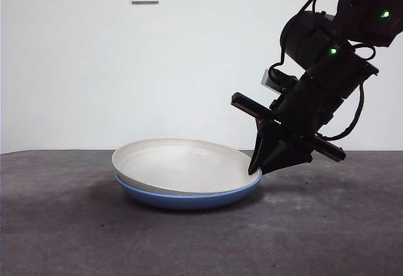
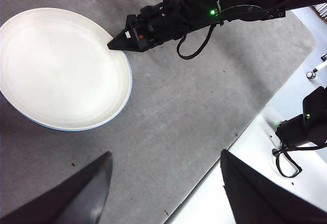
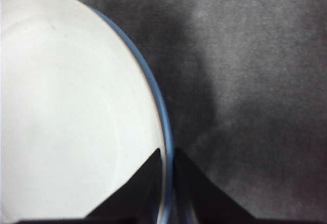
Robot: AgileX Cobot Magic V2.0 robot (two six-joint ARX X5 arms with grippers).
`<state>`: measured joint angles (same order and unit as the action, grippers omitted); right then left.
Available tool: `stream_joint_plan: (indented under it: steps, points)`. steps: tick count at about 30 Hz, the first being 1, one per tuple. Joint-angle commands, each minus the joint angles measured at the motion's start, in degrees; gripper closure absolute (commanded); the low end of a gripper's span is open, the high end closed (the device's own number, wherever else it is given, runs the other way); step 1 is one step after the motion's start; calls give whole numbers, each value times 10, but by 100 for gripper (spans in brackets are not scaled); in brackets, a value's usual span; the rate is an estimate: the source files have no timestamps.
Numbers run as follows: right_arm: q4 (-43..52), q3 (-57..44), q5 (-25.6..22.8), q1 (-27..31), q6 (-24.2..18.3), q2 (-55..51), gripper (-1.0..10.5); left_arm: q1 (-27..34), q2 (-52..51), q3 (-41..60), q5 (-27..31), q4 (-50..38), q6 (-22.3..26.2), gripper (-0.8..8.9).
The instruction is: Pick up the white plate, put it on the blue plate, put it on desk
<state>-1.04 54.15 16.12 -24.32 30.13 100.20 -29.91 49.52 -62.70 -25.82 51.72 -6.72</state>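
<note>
The round cream plate (image 1: 179, 162) is hiding the glossy blue plate's (image 1: 189, 199) inside; only its rim is showing.

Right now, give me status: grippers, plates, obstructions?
Right gripper pinching stacked rims. White plate nested in blue plate on desk. Left gripper open, waiting aside. No obstructions visible.

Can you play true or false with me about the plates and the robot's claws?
1. The white plate sits inside the blue plate. True.
2. The right gripper is at the plates' rim. True.
3. The left gripper holds the white plate. False: it is open above the desk, away from the plates.
4. The blue plate is on top. False: it lies underneath.
</note>
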Motion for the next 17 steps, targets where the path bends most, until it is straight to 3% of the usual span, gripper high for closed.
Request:
stream_joint_plan:
  steps: [1, 6, 17]
  points:
    - [5, 12, 6, -5, 8, 13, 929, -4, 3, -6, -3, -1, 7, 471]
    - [3, 12, 4, -11, 8, 12, 697, -4, 3, -6, -3, 10, 7, 471]
    - [-19, 12, -14, -14, 0, -58, 685, -4, 3, -6, -3, 14, 7, 471]
